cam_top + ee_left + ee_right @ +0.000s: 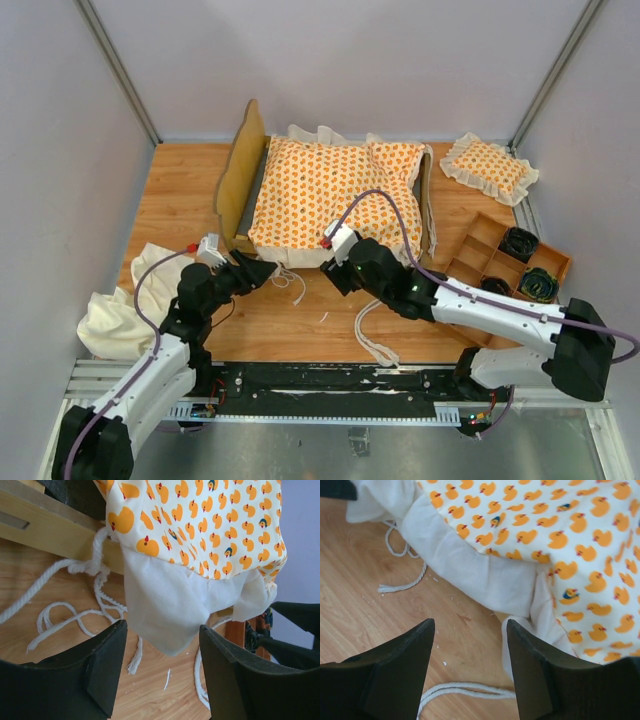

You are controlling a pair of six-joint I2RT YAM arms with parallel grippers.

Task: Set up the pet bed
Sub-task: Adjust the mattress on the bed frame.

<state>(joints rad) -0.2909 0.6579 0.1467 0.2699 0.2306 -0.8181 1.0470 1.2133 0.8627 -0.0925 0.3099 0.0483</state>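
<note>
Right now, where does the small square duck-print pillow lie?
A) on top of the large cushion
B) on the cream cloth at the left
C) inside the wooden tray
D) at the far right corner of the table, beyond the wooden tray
D: the small pillow lies at the far right corner, beyond the wooden tray and apart from the large cushion.
</note>
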